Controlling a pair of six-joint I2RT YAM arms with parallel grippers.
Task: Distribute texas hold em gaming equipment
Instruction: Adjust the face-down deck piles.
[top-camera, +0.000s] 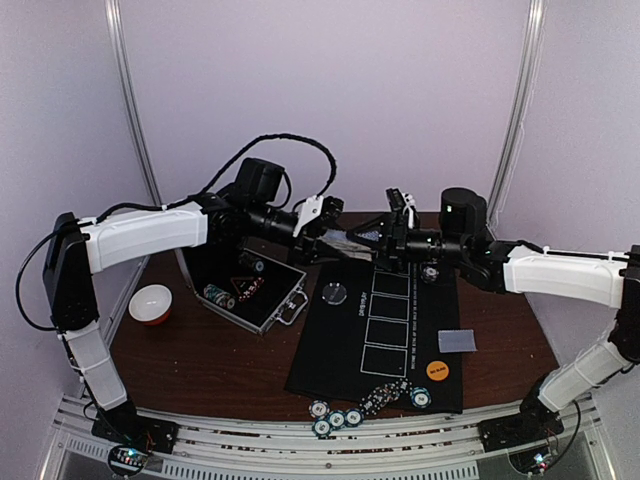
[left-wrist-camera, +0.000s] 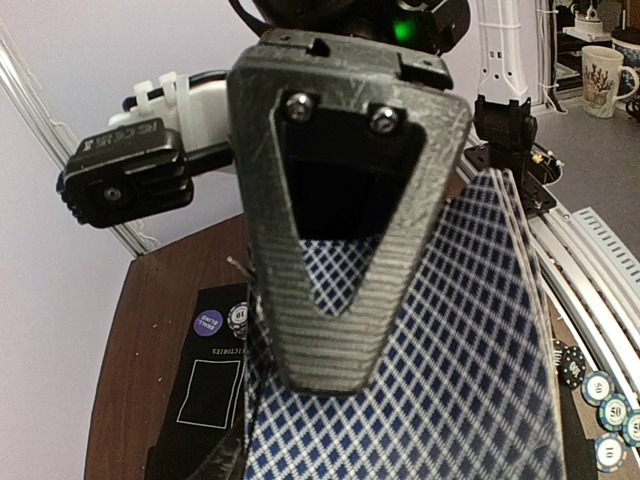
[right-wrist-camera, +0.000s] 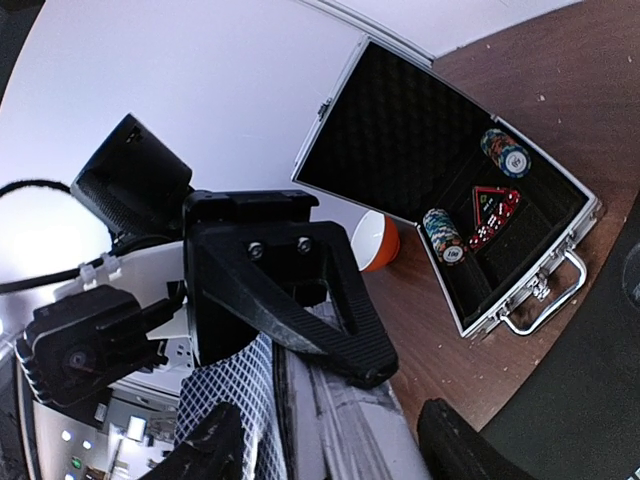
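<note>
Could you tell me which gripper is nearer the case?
Left. The left gripper, holding cards, is just right of the case; the right gripper is farther right, over the mat.

Blue-diamond-backed cards held aloft; striped chips clustered at near edge of mat.

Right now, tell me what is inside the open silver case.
The silver case holds one chip stack, a second chip stack and small red pieces, perhaps dice, between them, in black foam lining. Anything beneath them is hidden.
</note>
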